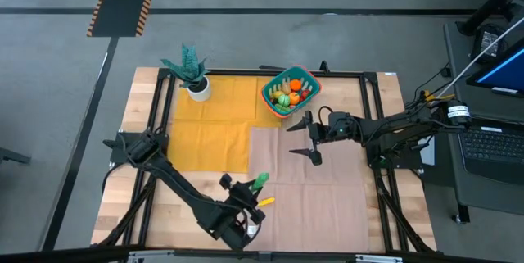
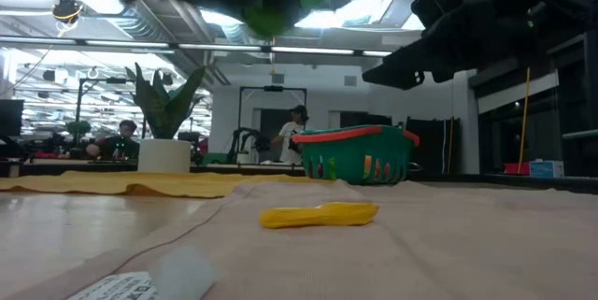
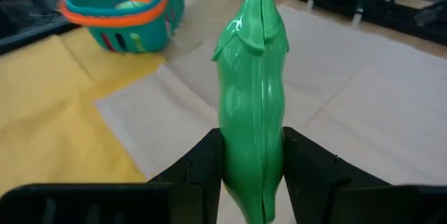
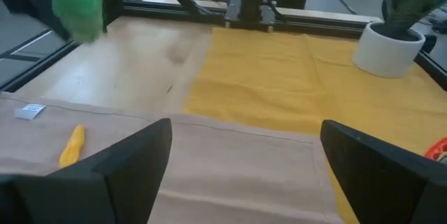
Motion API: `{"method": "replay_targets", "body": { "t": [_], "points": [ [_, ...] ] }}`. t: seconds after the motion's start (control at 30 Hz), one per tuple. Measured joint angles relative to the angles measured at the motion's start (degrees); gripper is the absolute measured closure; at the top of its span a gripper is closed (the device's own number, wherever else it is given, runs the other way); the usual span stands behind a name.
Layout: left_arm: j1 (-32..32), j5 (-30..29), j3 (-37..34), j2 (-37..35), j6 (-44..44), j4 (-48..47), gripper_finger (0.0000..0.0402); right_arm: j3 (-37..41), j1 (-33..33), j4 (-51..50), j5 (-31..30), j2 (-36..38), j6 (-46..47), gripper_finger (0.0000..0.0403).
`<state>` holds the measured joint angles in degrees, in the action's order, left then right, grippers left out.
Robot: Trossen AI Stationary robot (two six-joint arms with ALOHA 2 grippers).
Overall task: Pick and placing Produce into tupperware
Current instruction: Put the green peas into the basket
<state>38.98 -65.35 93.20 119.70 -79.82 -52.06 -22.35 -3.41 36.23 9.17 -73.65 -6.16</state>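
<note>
A green toy vegetable point(image 3: 251, 91) is held up by my left gripper point(image 3: 253, 155) over the table's near middle, above the beige cloth point(image 1: 327, 197). It shows in the high view as the green vegetable point(image 1: 259, 181). A yellow toy piece point(image 1: 266, 201) lies on the cloth just beside it. The teal tupperware point(image 1: 289, 91) with an orange-red rim stands at the far middle, with several produce pieces inside. My right gripper point(image 1: 306, 138) hangs open near the tupperware, with nothing between its fingers point(image 4: 133, 161). My left gripper pinches the green vegetable's lower end point(image 3: 253, 175) between its two fingers point(image 3: 206, 165), one on each side. The vegetable lies along the fingers and sticks out well past their tips. It is lifted clear of the cloth, pointing toward the tupperware.
A teal potted plant in a white pot point(image 1: 196, 87) stands at the far left on the yellow cloth point(image 1: 209, 128). A small white label point(image 4: 28, 111) lies near the table's front. People show in the room beyond the table, in the low view.
</note>
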Motion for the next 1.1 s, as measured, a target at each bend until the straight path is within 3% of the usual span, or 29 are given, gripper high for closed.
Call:
{"method": "replay_targets", "body": {
  "t": [0.27, 0.37, 0.67, 0.93, 1.1],
  "points": [
    [-0.24, -4.25, -12.67, 0.02, 10.25, 27.71, 0.0286, 0.00, 2.42, -0.01, 0.06, 0.00, -0.24, 0.0037],
    [-0.52, -3.47, -16.76, 0.02, 18.39, 41.99, 0.0286, 0.00, 3.29, -0.02, 0.04, 0.00, -0.52, 0.0037],
    [-6.02, 10.37, -30.04, -1.47, 48.87, 79.58, 0.0286, 0.00, 5.26, 0.38, 0.04, 0.02, -0.41, 0.0037],
    [-12.60, 21.72, -46.93, -10.74, 65.00, 104.20, 0.0285, 0.00, 6.56, 0.74, -0.03, 0.02, -0.36, 0.0037],
    [-14.31, 24.98, -56.85, -18.82, 67.98, 110.44, 0.0286, 0.00, 6.56, 1.15, -0.13, 0.02, -0.16, 0.0037]
  ]
}}
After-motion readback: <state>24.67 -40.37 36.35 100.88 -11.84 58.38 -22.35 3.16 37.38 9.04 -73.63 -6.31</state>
